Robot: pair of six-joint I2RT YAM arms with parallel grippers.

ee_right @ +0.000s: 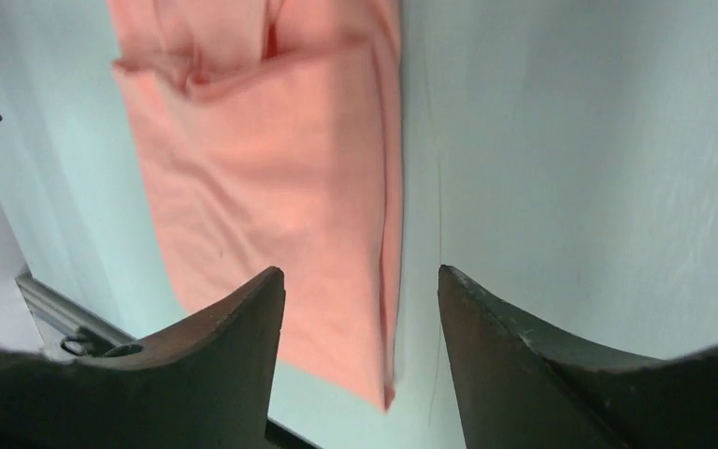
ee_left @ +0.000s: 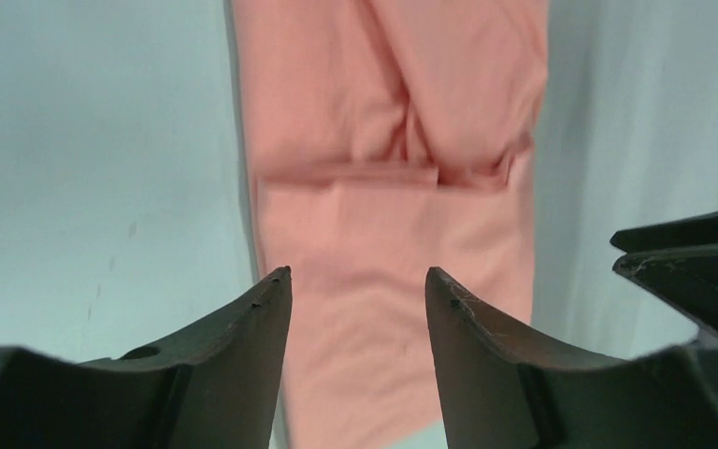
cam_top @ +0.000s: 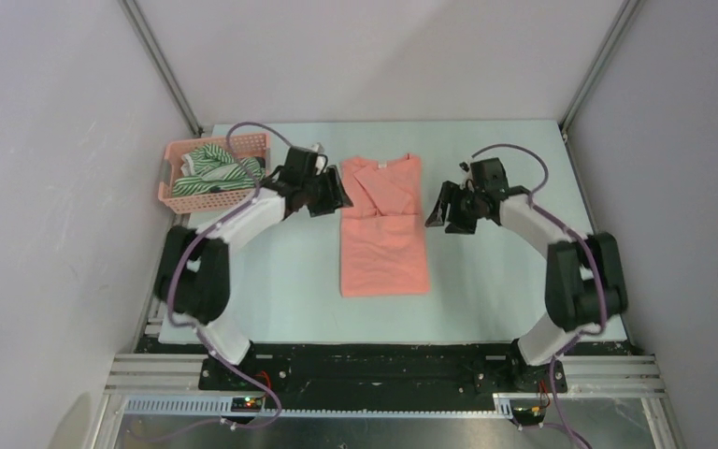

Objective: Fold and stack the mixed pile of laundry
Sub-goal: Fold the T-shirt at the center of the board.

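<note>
**Both jaws spread, one pink shirt flat between the arms**

The left gripper (ee_left: 357, 285) holds its two fingers apart with nothing between them. The right gripper (ee_right: 360, 281) stands the same way. Each hangs just beside a long edge of the single salmon-pink shirt (cam_top: 383, 234), towards its far end. The shirt lies mid-table (cam_top: 486, 281), folded into a narrow strip with its sleeves turned inward. Its long axis runs from the near edge to the far edge, collar at the far end. One green-and-white striped garment (cam_top: 210, 168) sits bundled in the one pink basket (cam_top: 192, 200) at the far left.
</note>
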